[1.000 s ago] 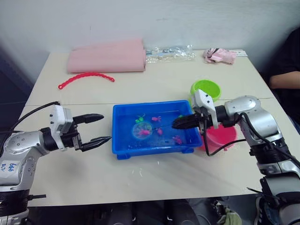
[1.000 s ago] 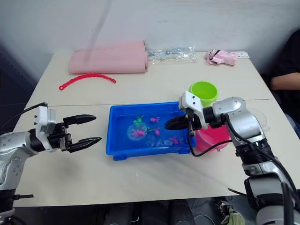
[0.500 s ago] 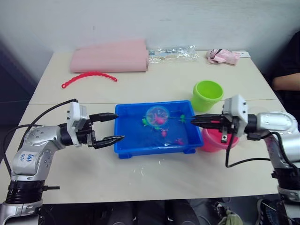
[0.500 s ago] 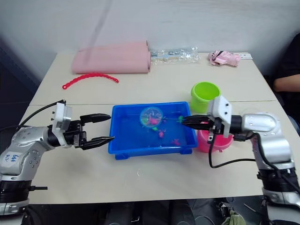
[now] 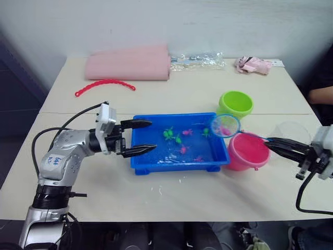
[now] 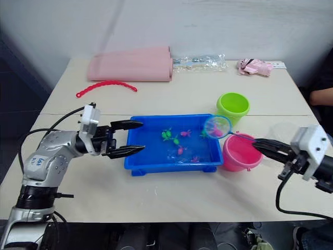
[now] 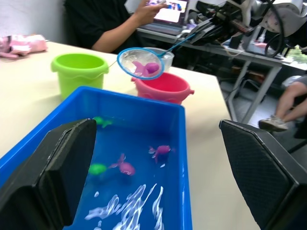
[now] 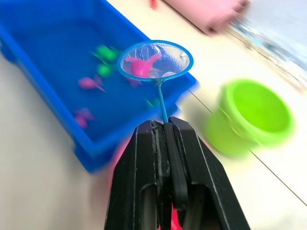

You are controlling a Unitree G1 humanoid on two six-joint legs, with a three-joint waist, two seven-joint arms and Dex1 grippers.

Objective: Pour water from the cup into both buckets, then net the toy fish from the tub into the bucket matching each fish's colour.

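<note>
The blue tub [image 5: 156,162] sits mid-table with water and several green and pink toy fish [image 5: 183,150] in it. My right gripper [image 8: 165,128] is shut on the net's thin handle. The net's blue hoop [image 5: 225,125] hangs in the air over the tub's right end, beside the pink bucket [image 5: 248,151], and holds one pink fish [image 8: 141,64]. The lime green bucket [image 5: 235,103] stands just behind. The clear cup [image 5: 292,133] stands right of the pink bucket. My left gripper [image 5: 151,136] is open, its fingertips reaching over the tub's left rim.
A rolled pink cloth [image 5: 127,61], a red beaded strip [image 5: 104,84], a clear plastic bag [image 5: 196,59] and a small pink item [image 5: 254,64] lie at the table's back. A person's arm [image 5: 320,94] shows at the right edge.
My right gripper has drawn back to the right, carrying the net with the pink fish from over the tub's middle to its right end. My left gripper has moved right to the tub's left rim.
</note>
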